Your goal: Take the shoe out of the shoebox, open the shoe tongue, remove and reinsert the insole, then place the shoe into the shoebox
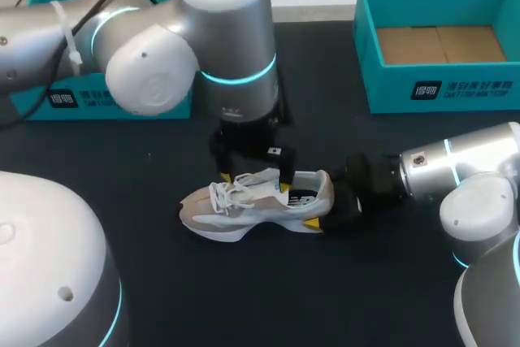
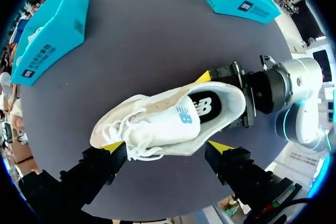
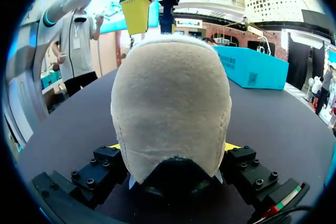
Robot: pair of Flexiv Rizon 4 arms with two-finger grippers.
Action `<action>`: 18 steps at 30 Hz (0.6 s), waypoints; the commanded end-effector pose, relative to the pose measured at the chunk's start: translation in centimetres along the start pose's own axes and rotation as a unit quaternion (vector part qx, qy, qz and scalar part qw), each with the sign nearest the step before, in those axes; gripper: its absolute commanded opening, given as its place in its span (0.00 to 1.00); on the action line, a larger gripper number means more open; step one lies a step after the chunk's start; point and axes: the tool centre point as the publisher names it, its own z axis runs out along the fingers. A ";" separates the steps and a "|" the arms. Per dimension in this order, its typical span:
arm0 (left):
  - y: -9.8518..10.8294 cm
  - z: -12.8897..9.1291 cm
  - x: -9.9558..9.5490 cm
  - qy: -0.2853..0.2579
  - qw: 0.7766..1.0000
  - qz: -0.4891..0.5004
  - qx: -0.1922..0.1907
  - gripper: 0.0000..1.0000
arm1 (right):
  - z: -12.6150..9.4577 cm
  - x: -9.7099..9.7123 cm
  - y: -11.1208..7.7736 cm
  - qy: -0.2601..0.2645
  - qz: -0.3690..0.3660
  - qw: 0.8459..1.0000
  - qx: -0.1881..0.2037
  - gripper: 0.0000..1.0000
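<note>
On the black table (image 1: 325, 298), the shoe (image 1: 260, 205) is clamped at its heel by the right gripper (image 3: 173, 150) (pressed on both sides). Its laces are straddled by the left gripper (image 2: 167, 148), spread wide, nothing grasped.

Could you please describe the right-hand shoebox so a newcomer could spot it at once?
On the dark table, look to the far edge, on the side of the right arm. The teal shoebox there stands open, showing a bare brown cardboard floor; the other teal box is largely hidden behind the left arm.
</note>
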 end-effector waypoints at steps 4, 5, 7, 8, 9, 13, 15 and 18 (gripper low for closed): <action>-0.6 2.0 0.9 -0.012 0.999 -0.030 0.006 1.00 | 0.2 0.1 -0.2 -0.001 0.000 1.000 0.001 0.00; -0.7 2.1 0.9 -0.013 0.999 -0.033 0.010 1.00 | 0.2 0.1 -0.2 -0.001 0.000 1.000 0.001 0.00; -1.0 2.3 1.1 -0.010 0.999 -0.046 0.010 1.00 | 0.2 0.1 -0.2 -0.001 0.000 1.000 0.001 0.00; -1.1 2.3 1.2 -0.013 0.999 -0.049 0.012 1.00 | 0.2 0.1 -0.2 -0.001 0.000 1.000 0.001 0.00; -1.1 2.4 1.3 -0.020 0.998 -0.053 0.011 1.00 | 0.2 0.1 -0.2 -0.001 0.000 1.000 0.001 0.00; -1.3 2.5 1.9 -0.033 0.998 -0.060 0.016 1.00 | 0.2 0.1 -0.2 -0.001 0.000 1.000 0.001 0.00; -1.3 2.6 2.3 -0.047 0.997 -0.061 0.013 1.00 | 0.2 0.1 -0.2 -0.001 0.000 1.000 0.001 0.00; -1.2 2.9 2.7 -0.060 0.996 -0.069 0.014 1.00 | 0.2 0.1 -0.2 -0.001 0.000 1.000 0.001 0.00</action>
